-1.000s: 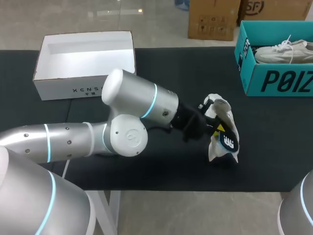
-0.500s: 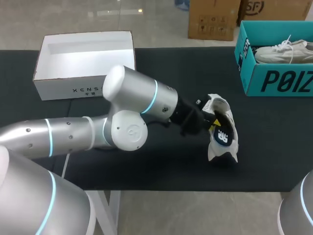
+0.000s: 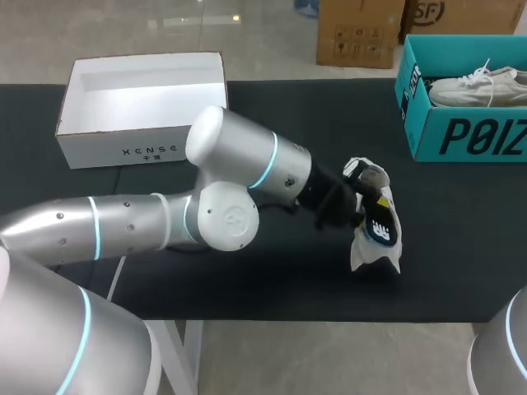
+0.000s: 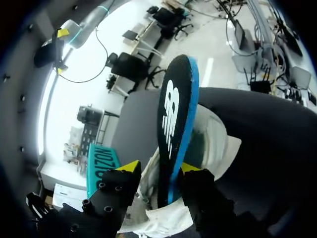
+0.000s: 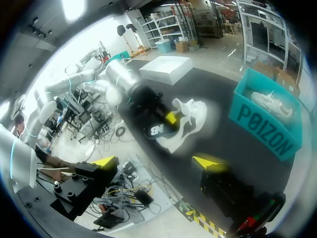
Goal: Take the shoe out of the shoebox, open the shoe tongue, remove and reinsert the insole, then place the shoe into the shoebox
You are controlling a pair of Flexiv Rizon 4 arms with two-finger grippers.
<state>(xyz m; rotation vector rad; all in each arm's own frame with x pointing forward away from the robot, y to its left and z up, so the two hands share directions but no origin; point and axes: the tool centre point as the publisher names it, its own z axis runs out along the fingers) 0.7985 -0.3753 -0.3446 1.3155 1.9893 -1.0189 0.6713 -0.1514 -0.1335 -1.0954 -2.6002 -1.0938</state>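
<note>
A white shoe (image 3: 368, 252) stands on the black table (image 3: 272, 284), right of the middle. A black insole (image 3: 381, 232) with a blue edge and a white logo sticks out of its opening. My left gripper (image 3: 362, 210) is at the shoe's opening. In the left wrist view the insole (image 4: 173, 114) stands upright between the fingers of the left gripper (image 4: 157, 167), its lower end down in the shoe (image 4: 218, 141). One yellow-tipped finger (image 4: 128, 166) stands clear of it, so the jaws are open. My right gripper (image 5: 156, 161) hangs wide open, well back from the shoe (image 5: 190, 116), with nothing in it.
An open white shoebox (image 3: 144, 123) sits at the table's back left. At the back right stands a teal shoebox (image 3: 461, 136) with another white shoe (image 3: 473, 86) in it. My left arm lies across the middle of the table.
My left arm has pushed a little to the right, carrying the insole further into the shoe. Its fingers, shut on the insole before, have come apart. The right arm has not moved.
</note>
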